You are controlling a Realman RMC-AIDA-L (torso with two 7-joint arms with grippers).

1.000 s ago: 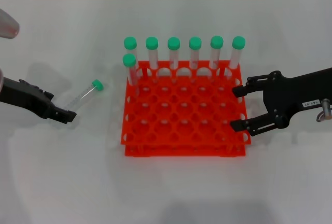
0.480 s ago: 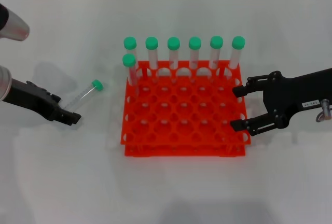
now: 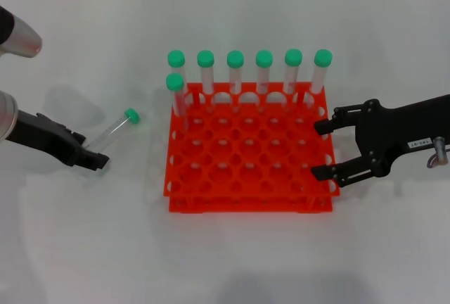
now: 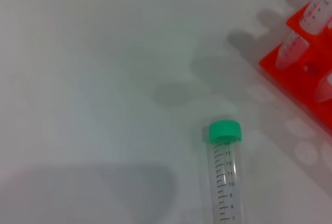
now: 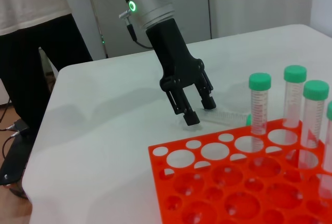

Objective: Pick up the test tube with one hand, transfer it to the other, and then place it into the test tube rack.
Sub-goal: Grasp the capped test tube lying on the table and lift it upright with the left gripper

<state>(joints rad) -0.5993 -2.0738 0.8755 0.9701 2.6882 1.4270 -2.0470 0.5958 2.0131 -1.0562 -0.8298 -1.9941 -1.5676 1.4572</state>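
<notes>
The test tube (image 3: 116,129), clear with a green cap, lies on the white table left of the orange-red test tube rack (image 3: 249,177). It also shows in the left wrist view (image 4: 225,182) and, partly, in the right wrist view (image 5: 228,115). My left gripper (image 3: 95,158), unlabelled, is low over the table at the tube's bottom end; in the right wrist view (image 5: 200,110) its fingers stand slightly apart and hold nothing. My right gripper (image 3: 320,149), with the white label, is open and empty at the rack's right edge.
Several green-capped tubes (image 3: 235,72) stand along the rack's back row, one more (image 3: 176,93) in the second row at the left. A person (image 5: 31,53) stands beyond the table's edge in the right wrist view.
My left gripper has crept a little to the right, closer to the lying tube's bottom end. The right gripper has barely moved. The tube has not moved.
</notes>
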